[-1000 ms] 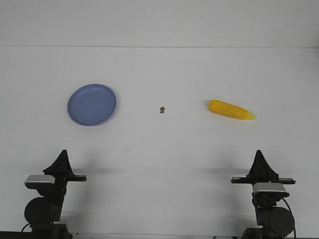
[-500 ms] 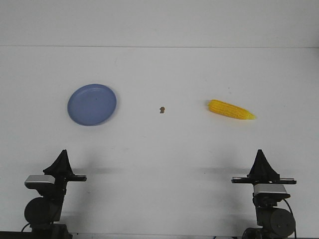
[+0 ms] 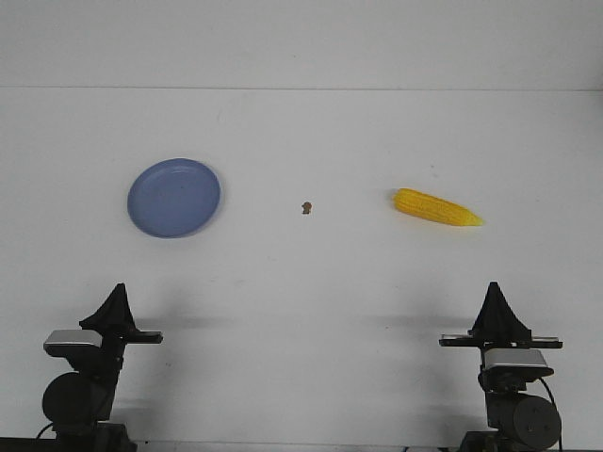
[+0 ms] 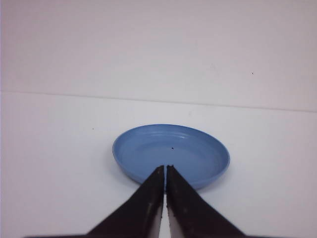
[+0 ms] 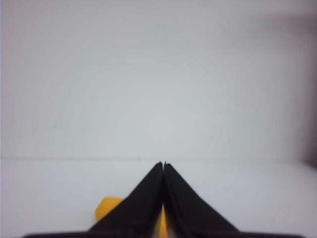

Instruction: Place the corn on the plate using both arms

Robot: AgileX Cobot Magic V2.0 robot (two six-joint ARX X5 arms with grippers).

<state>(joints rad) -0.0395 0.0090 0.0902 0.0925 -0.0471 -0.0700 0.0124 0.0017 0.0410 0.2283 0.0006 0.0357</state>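
The yellow corn (image 3: 437,207) lies on the white table at the right, its pointed end to the right. It also shows in the right wrist view (image 5: 108,207), mostly hidden behind the fingers. The periwinkle-blue plate (image 3: 174,197) sits empty at the left; in the left wrist view its rim (image 4: 124,161) lies just beyond the fingertips. My left gripper (image 3: 118,288) (image 4: 165,167) is shut and empty near the table's front, well short of the plate. My right gripper (image 3: 495,286) (image 5: 163,164) is shut and empty, near the front edge, short of the corn.
A tiny brown speck (image 3: 306,207) lies on the table between plate and corn. The white table meets a white back wall at a far edge (image 3: 301,89).
Both arms have shifted very slightly at the front of the table. The corn and plate have not moved.
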